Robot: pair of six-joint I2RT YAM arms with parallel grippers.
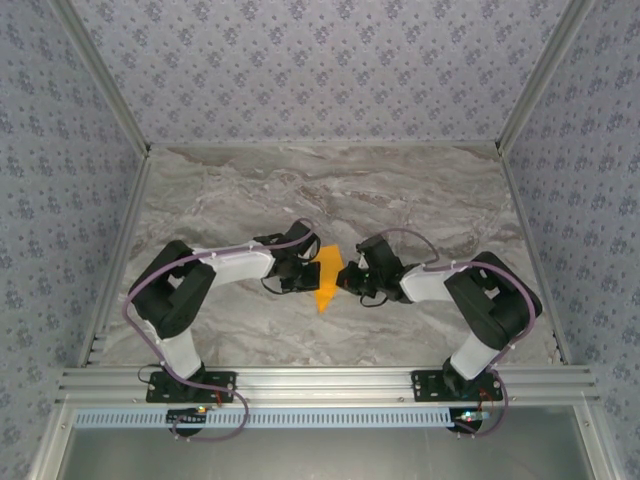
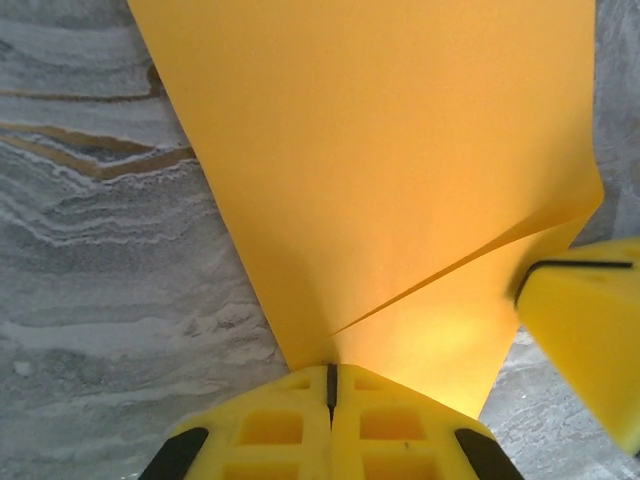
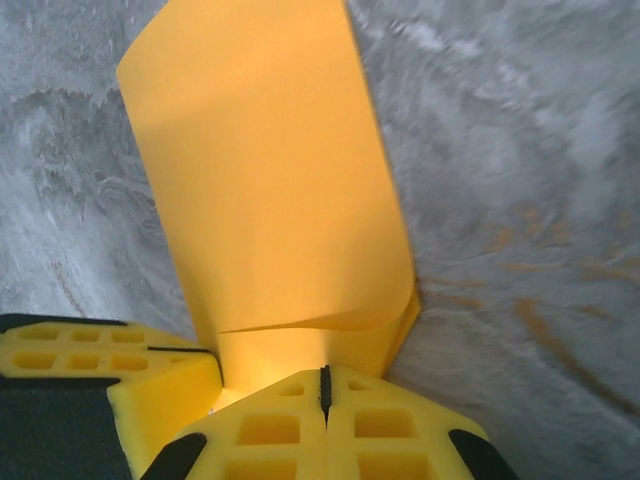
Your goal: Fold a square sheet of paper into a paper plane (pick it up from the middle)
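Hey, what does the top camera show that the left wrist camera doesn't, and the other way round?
Top view: the left arm and right arm whole, their bases on the rail, and the patterned walls. Left wrist view: a diagonal crease across the orange paper, and the left end effector shut on its narrow lower end. Both: the paper, the right end effector beside it, and the marble table.

Both arms bend inward, elbows out. The left pincer (image 1: 309, 272) and right pincer (image 1: 346, 277) face each other, each clamped shut on the paper (image 1: 327, 281) between them.
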